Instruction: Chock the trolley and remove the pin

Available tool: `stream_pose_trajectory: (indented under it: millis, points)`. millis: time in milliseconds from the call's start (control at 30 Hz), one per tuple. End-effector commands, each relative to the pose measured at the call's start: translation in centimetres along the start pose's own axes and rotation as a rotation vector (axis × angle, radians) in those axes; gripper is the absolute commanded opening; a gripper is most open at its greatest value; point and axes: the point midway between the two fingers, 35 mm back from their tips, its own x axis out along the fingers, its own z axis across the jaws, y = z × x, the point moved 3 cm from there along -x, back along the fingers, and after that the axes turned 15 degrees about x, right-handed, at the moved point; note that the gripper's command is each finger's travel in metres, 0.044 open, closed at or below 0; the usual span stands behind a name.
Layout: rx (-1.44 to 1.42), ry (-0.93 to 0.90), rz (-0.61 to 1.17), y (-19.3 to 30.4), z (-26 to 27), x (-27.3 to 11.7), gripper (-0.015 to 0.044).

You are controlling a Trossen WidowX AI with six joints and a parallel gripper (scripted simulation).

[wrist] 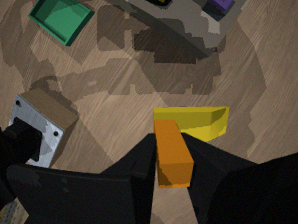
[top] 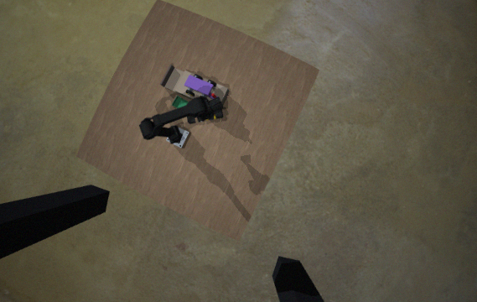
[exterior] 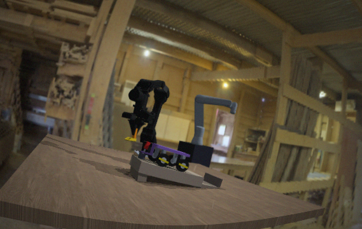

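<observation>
My gripper (wrist: 165,139) (exterior: 135,131) is shut on the orange handle of the yellow chock (wrist: 212,121) (exterior: 130,138) and holds it in the air, above the level of the ramp's uphill end. The chock's black base cannot be made out. The purple trolley (top: 199,85) (exterior: 171,150) stands on the grey ramp (top: 178,80) (exterior: 168,173). The red-headed stop pin (top: 213,96) (exterior: 147,145) is upright at the trolley's uphill end. The green tray (wrist: 62,21) (top: 179,101) lies beside the ramp, partly hidden by the arm in the top view.
The arm's base plate (top: 184,138) (wrist: 46,131) stands on the wooden table (top: 221,176) (exterior: 72,197), near the green tray. A dark end board (top: 168,76) (exterior: 213,180) closes the ramp's downhill end. The arm reaches across close to the tray and the ramp's uphill end.
</observation>
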Motion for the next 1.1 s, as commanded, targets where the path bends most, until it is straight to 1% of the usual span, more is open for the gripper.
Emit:
stream_pose_trajectory:
  millis: [0, 500, 733, 1067]
  points:
    - [0.144, -0.005, 0.000, 0.0, 0.0, 0.0, 0.0000]
    - [0.629, -0.006, 0.003, 0.0, 0.0, 0.0, 0.0000]
    - [0.635, -0.006, 0.003, -0.1, 0.1, 0.0, 0.0000]
    - [0.635, -0.009, 0.002, -2.1, 2.6, 0.1, 0.0000]
